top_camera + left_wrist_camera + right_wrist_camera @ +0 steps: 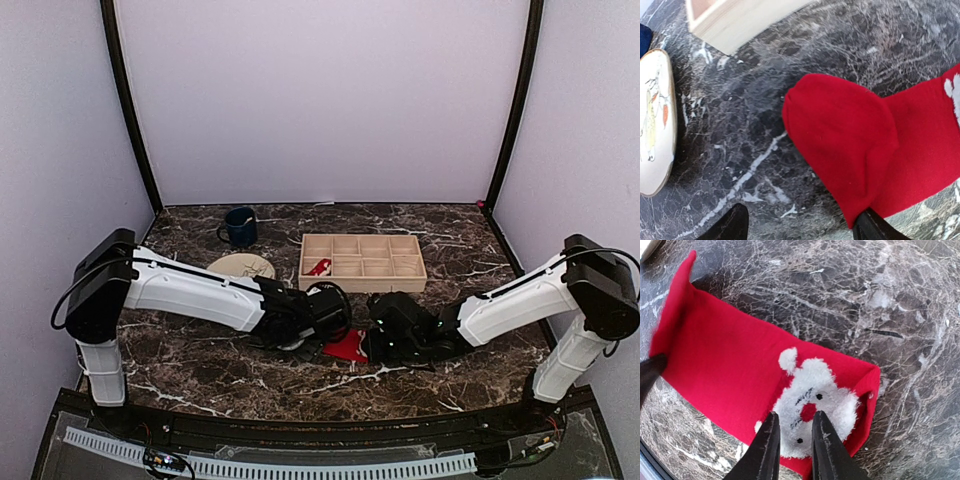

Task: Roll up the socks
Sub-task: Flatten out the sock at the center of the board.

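Observation:
A red sock (347, 346) lies on the dark marble table between my two grippers, its left end folded up. In the left wrist view its rounded toe end (840, 130) fills the right half. My left gripper (802, 227) is open wide and low over the table, and its right finger (872, 230) touches the sock's edge. In the right wrist view the sock (725, 370) shows a white fluffy Santa face (815, 395) near its cuff. My right gripper (795, 440) stands over that face, jaws a narrow gap apart, with the fabric flat between them. A second red sock (320, 267) lies in the wooden tray.
A wooden compartment tray (362, 262) stands behind the sock, and its corner shows in the left wrist view (735, 22). A cream plate (242, 266) and a dark blue mug (240, 226) sit at the back left. The plate also shows in the left wrist view (655, 120).

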Robot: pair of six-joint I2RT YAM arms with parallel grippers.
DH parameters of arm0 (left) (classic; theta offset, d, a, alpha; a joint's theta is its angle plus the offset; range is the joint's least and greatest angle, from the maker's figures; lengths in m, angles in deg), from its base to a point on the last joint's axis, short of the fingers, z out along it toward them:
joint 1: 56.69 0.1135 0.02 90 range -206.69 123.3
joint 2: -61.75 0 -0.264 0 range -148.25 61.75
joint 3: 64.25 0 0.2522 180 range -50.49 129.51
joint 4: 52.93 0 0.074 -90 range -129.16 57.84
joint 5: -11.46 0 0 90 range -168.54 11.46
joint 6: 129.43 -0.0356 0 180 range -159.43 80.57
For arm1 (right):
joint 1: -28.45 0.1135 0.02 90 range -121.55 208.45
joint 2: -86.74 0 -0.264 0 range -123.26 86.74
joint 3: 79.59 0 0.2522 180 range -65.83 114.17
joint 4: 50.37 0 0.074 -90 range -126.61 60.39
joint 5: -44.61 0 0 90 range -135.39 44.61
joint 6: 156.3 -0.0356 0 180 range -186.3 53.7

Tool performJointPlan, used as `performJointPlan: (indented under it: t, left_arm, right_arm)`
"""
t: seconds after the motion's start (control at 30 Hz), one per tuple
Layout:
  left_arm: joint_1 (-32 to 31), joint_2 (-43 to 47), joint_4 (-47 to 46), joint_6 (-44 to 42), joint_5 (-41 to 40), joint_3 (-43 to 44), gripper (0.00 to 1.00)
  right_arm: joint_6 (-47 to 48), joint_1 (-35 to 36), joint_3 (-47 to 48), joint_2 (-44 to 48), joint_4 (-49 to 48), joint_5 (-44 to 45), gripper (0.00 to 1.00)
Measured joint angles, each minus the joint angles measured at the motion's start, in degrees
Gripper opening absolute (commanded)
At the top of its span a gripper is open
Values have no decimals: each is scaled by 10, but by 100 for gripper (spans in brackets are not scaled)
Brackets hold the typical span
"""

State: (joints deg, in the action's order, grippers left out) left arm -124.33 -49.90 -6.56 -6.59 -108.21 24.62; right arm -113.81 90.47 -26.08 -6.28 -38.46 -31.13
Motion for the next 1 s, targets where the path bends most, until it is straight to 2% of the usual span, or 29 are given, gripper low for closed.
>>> performJointPlan:
  t: [0.6,0.77,0.8,0.9,0.93,1.0]
  left_arm:
    - [35,107,-66,24,-4,-120,72]
    - [35,138,-123,1,33,-124,66]
    - [35,137,-129,-1,39,-122,60]
    - [35,128,-141,-6,62,-114,20]
    - [35,126,-145,-8,72,-114,14]
    - [36,125,-150,-6,92,-114,13]
  right_arm:
    - [-3,1,0,12,8,-8,23]
    - [13,1,16,46,35,2,24]
    - [18,1,23,49,40,5,24]
    - [34,0,42,52,51,12,24]
    - [40,-2,48,52,54,13,24]
    - [52,-7,54,52,59,14,23]
